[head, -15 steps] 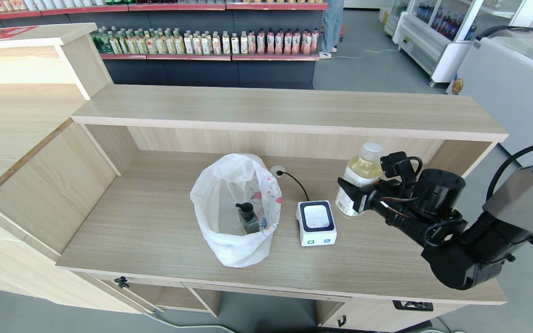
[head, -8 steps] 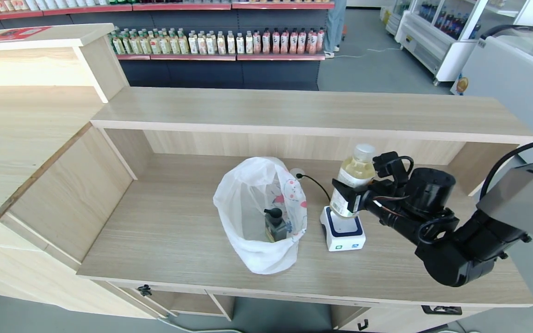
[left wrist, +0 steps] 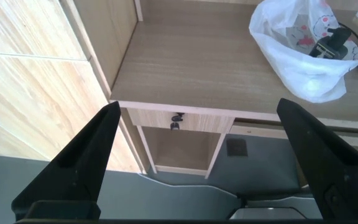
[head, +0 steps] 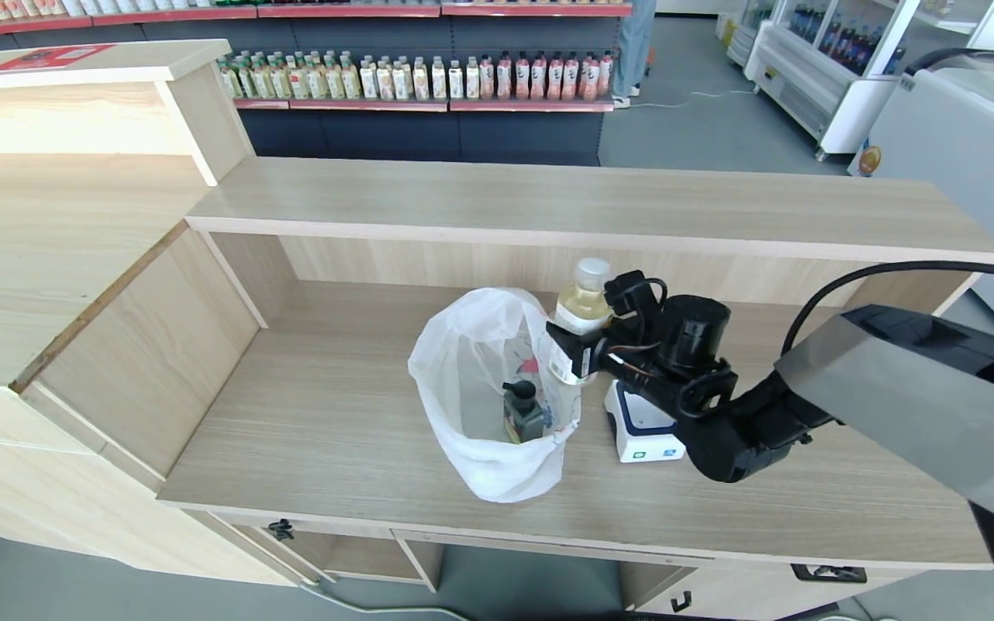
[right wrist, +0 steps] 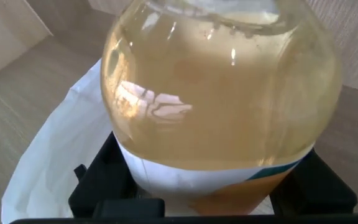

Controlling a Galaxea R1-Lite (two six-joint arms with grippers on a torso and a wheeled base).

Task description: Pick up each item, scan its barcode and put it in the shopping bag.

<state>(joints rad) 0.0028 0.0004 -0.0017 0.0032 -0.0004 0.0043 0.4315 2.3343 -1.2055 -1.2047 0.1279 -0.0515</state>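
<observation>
The right claw (head: 575,350) is closed on a clear plastic bottle (head: 585,307), its black fingers pressed against both sides of the label band. The bottle stands upright with a pale cap on top and pale yellow liquid inside. Its label is white, and the right wrist view shows an orange and teal strip along the label's edge. The print on it is too small to read. The bottle hangs above the counter (head: 307,414) at the right rim of the shopping bag (head: 462,379), and its base seems to sit just over the bag's opening.

The bag is white plastic with a pink cartoon print and stands open. A dark pump bottle (head: 521,414) stands upright inside it. Just right of the bag is the scanner (head: 635,424), a white box with a dark blue frame around its window, partly hidden by the right arm.

The left claw (left wrist: 197,168) is raised in front of the counter, its fingers spread wide and holding nothing.
</observation>
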